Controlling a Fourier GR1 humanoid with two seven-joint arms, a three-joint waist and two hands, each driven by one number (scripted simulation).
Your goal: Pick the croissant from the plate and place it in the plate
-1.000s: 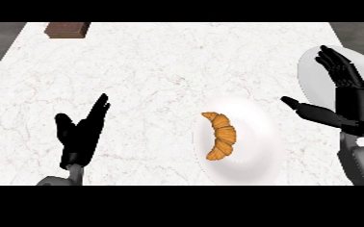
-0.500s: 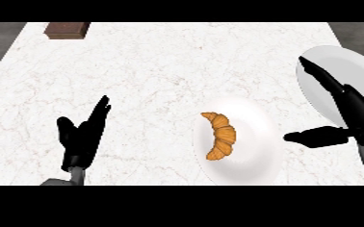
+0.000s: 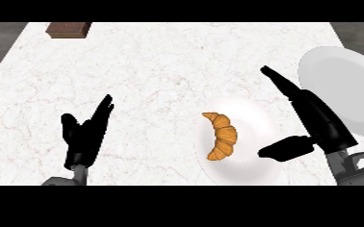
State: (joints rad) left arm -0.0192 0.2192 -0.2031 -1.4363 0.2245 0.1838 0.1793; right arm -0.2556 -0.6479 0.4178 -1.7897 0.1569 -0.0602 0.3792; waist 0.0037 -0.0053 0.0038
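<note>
A golden-brown croissant [image 3: 221, 135] lies on a white plate [image 3: 257, 120] at the lower middle right of the counter. A second white plate [image 3: 331, 74] sits at the right edge, empty as far as it shows. My right hand [image 3: 313, 118] hangs open just right of the croissant's plate, fingers straight toward the upper left and thumb [image 3: 286, 148] reaching over the plate's right rim. It does not touch the croissant. My left hand [image 3: 85, 133] rests open at the lower left, fingers up, far from both plates.
A brown block [image 3: 69, 29] lies at the counter's far left corner. White marble counter [image 3: 163, 72] spreads between my hands and up to the far edge.
My right hand has swung down and left from over the right-edge plate toward the croissant's plate, uncovering the right-edge plate. The left hand and the croissant have stayed put.
</note>
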